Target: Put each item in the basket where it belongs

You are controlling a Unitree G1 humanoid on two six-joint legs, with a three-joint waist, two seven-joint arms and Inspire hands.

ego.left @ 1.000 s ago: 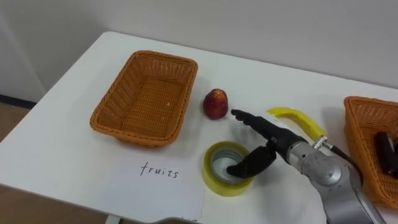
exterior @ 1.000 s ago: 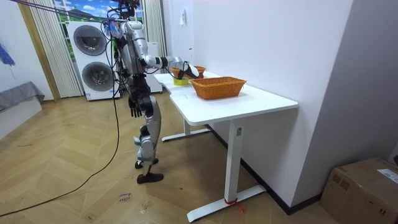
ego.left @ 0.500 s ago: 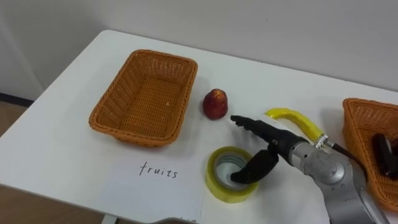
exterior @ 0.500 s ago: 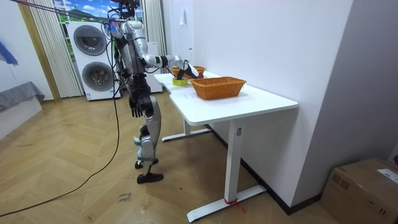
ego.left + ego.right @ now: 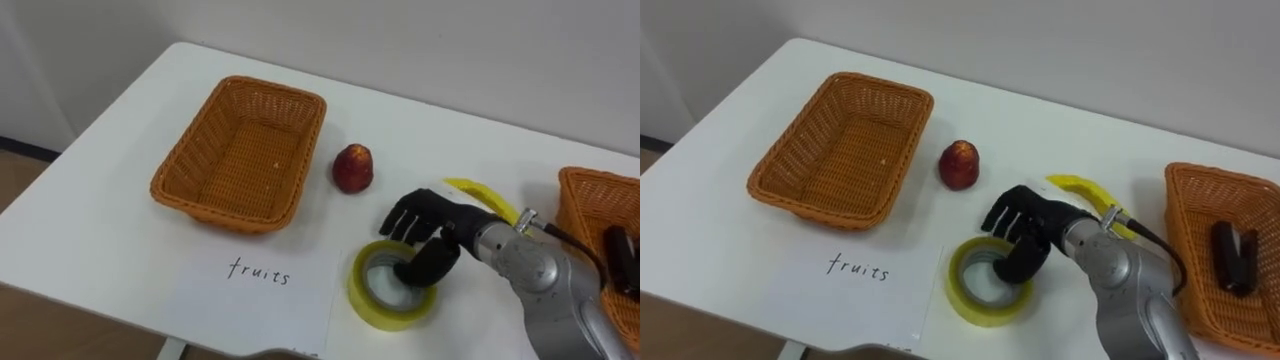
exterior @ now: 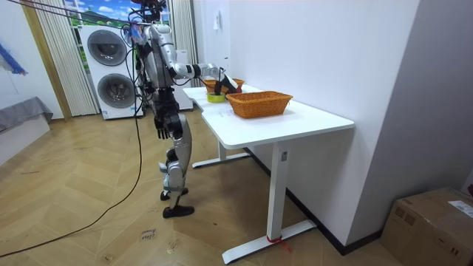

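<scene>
Left eye view: right hand (image 5: pixel 430 232) closing on tape roll (image 5: pixel 376 306), thumb inside ring, not yet pinching rim. Next: lift clear, carry to right-side basket (image 5: pixel 572 198).

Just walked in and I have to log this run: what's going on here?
The robot stands at the white table, sorting. Its right hand is closing on the yellow tape roll, thumb inside the ring, fingers reaching toward its far rim; the roll lies on the table. A red fruit and a banana lie between the left basket and the right basket. Its left hand hangs at its side.
</scene>
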